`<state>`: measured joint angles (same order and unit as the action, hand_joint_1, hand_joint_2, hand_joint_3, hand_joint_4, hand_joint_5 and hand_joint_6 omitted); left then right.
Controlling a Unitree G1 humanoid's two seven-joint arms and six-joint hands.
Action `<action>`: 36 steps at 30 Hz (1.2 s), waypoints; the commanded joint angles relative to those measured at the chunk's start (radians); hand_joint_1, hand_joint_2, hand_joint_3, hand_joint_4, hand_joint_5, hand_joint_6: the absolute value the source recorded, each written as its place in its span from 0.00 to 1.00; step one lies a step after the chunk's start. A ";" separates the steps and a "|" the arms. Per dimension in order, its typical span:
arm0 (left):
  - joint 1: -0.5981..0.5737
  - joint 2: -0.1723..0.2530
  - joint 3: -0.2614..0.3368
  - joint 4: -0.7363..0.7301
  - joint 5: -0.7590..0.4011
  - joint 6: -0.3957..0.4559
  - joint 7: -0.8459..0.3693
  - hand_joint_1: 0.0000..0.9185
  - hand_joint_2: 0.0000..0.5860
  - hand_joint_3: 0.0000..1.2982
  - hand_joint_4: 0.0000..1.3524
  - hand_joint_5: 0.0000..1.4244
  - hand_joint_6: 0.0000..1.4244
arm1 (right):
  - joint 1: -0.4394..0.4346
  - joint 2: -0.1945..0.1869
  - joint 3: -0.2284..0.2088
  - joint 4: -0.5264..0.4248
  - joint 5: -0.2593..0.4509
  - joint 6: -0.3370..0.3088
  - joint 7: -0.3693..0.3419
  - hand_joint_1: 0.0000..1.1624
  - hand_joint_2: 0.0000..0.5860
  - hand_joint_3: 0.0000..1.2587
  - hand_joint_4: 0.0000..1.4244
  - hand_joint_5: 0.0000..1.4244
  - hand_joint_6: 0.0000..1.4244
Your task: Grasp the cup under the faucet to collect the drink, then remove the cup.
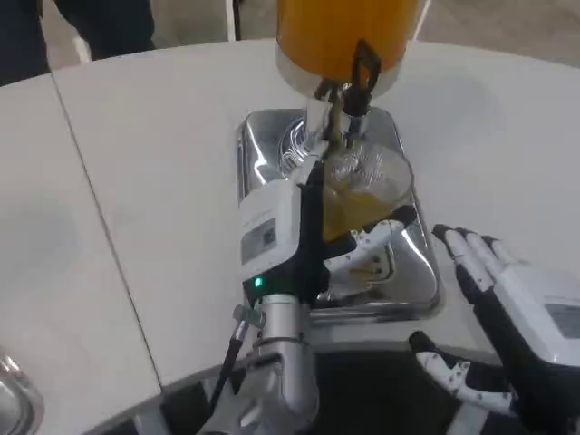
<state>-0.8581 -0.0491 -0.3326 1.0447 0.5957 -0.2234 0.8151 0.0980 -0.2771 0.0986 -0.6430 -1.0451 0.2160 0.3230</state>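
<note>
At the far left, the white table (136, 163) shows a thin seam running down its top, well apart from any fingers, and a bit of shiny metal sits at the bottom left corner (too little of it shows to name).

The left hand (281, 231) reaches forward over the near edge of a shiny tray (412, 294), its white back turned up with a green light glowing near the wrist. Its fingers (381, 237) wrap round the near side of the cup (367, 186), one white and black finger lying across the cup's lower wall, as this hand closes on the cup. The cup is clear plastic, tilted, and part full of orange drink. It is over the tray, just beyond the left fingers.

Straight above the cup, beyond the fingers, is the faucet (349, 104) with a black handle, set into the base of a tank (340, 32) of orange drink. The faucet's spout sits at the cup's rim.

The right hand (517, 317) lies to the right of the tray, apart from the cup. Its fingers (467, 254) are stretched out and spread wide, pointing toward the tray's right edge and holding nothing; one finger sticks out to the side, nearer the table's edge.
</note>
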 commanded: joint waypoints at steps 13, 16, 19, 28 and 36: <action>-0.028 -0.062 0.005 0.099 -0.051 -0.078 0.114 0.64 0.13 0.84 0.89 1.00 1.00 | -0.028 -0.022 -0.021 0.006 0.030 0.007 0.042 0.45 0.74 0.00 0.00 0.00 0.07; -0.022 -0.041 0.004 0.092 -0.047 -0.087 0.116 0.65 0.12 0.86 0.87 1.00 1.00 | -0.036 -0.023 -0.016 0.015 0.037 -0.001 0.031 0.45 0.74 0.00 0.00 0.00 0.07; -0.013 -0.017 0.001 0.083 -0.041 -0.092 0.114 0.65 0.11 0.86 0.86 1.00 1.00 | -0.052 -0.020 -0.009 0.034 0.036 0.000 0.026 0.45 0.74 0.00 0.00 0.00 0.07; 0.025 0.054 0.003 0.038 -0.033 -0.127 0.112 0.64 0.11 0.88 0.85 1.00 1.00 | -0.063 -0.017 -0.002 0.064 0.052 -0.013 -0.018 0.45 0.74 0.00 0.00 0.00 0.07; 0.059 0.118 0.017 -0.015 -0.025 -0.106 0.140 0.65 0.09 0.91 0.85 1.00 1.00 | -0.083 -0.021 0.025 0.083 0.053 -0.019 -0.019 0.45 0.75 0.00 0.00 0.00 0.07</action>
<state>-0.8182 0.0511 -0.3271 1.0620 0.5626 -0.3407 0.9217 0.0207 -0.2920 0.1213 -0.5758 -0.9945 0.2036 0.3203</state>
